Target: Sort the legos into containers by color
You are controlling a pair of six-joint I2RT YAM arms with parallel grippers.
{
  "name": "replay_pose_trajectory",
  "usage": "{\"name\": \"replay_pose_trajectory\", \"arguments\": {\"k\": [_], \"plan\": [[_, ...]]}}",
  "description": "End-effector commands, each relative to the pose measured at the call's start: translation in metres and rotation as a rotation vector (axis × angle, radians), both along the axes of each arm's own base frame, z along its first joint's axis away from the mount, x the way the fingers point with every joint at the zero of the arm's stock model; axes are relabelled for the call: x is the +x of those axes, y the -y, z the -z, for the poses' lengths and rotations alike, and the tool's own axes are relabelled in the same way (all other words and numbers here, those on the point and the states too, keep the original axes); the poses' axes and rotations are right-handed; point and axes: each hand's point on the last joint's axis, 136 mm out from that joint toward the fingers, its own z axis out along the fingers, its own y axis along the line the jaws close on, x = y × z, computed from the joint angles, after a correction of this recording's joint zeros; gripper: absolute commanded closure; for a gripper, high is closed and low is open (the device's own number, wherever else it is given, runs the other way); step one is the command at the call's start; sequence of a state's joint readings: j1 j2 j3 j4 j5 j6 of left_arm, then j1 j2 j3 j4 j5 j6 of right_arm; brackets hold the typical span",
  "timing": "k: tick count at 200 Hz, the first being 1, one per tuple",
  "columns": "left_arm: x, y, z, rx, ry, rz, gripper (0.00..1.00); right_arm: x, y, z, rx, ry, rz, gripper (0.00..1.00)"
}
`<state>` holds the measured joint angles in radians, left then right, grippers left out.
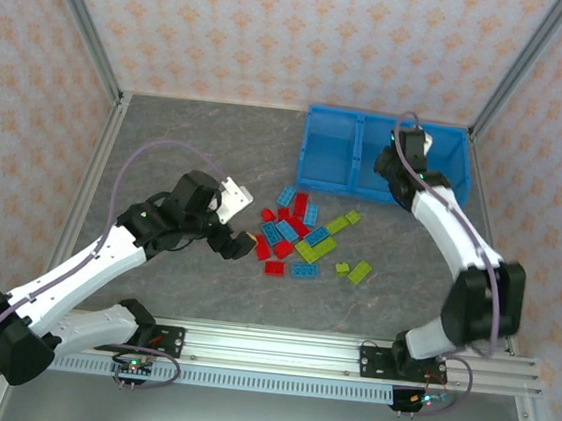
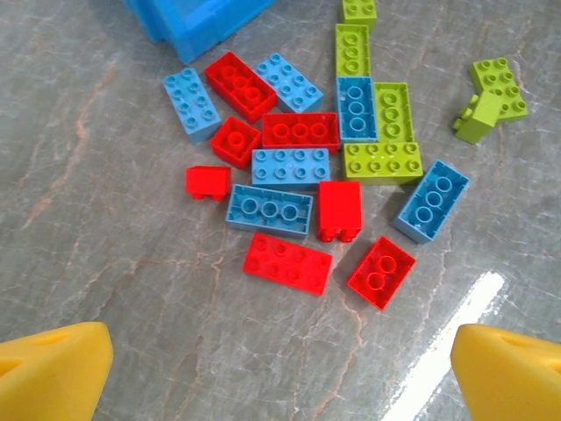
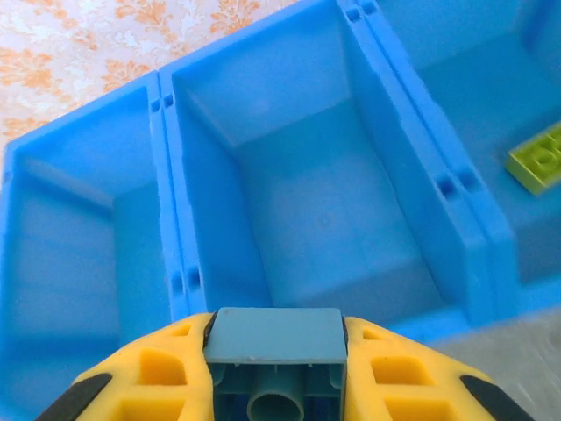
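I am gripping a light blue brick in my right gripper, with the yellow fingers pressing on both its sides. I am holding it above the near wall of the middle compartment of the blue bin, which is sitting at the far right corner of the tabletop. A green brick is lying in the right compartment. My left gripper is hanging wide open over the tabletop's middle, just beside the loose pile of red, blue and green bricks.

Grey marbled table, blue bin at back, scattered legos mid-table
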<state>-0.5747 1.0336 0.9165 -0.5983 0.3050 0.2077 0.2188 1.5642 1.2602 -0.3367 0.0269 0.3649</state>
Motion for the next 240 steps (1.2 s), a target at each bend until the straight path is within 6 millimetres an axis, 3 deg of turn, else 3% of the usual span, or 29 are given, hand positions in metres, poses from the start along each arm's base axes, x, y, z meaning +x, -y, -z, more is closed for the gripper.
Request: {"name": "replay_pose_trajectory", "arguments": {"k": [1,22,43,60,86,105,121,153,175,191,217,240], "plan": [[0.000,-0.013,0.001,0.044,0.043,-0.035,0.00,0.038,0.005,0.031,0.011,-0.074,-0.003,0.77],[0.001,-0.018,0.001,0.056,0.061,-0.059,0.00,0.063,0.005,0.057,0.064,-0.141,0.005,0.71],[0.005,-0.025,0.004,0.085,0.071,-0.090,0.00,0.075,0.006,0.075,0.090,-0.201,0.005,0.64],[0.009,-0.028,0.004,0.095,0.076,-0.119,0.00,0.074,0.003,0.067,0.096,-0.218,-0.022,0.45],[0.015,-0.031,0.004,0.073,0.052,-0.196,0.00,0.055,0.006,0.038,0.113,-0.157,-0.014,0.40],[0.021,-0.037,0.000,0.048,0.010,-0.293,0.00,0.028,0.001,0.014,0.148,-0.116,-0.023,0.39],[0.027,-0.042,-0.009,0.016,-0.050,-0.430,0.00,-0.008,-0.007,-0.004,0.175,-0.110,-0.049,0.38],[0.044,-0.034,-0.002,-0.140,-0.173,-0.668,0.05,-0.098,-0.057,-0.025,0.254,-0.152,-0.233,0.33],[0.062,-0.013,0.018,-0.210,-0.256,-0.716,0.08,-0.154,-0.099,-0.018,0.311,-0.213,-0.396,0.29],[0.077,-0.003,0.040,-0.190,-0.329,-0.777,0.11,-0.186,-0.116,-0.016,0.347,-0.248,-0.450,0.27],[0.100,0.010,0.081,-0.116,-0.422,-0.849,0.18,-0.215,-0.121,0.004,0.303,-0.343,-0.444,0.26],[0.120,0.028,0.109,-0.150,-0.475,-0.881,0.21,-0.225,-0.111,0.018,0.233,-0.385,-0.404,0.26]]}}
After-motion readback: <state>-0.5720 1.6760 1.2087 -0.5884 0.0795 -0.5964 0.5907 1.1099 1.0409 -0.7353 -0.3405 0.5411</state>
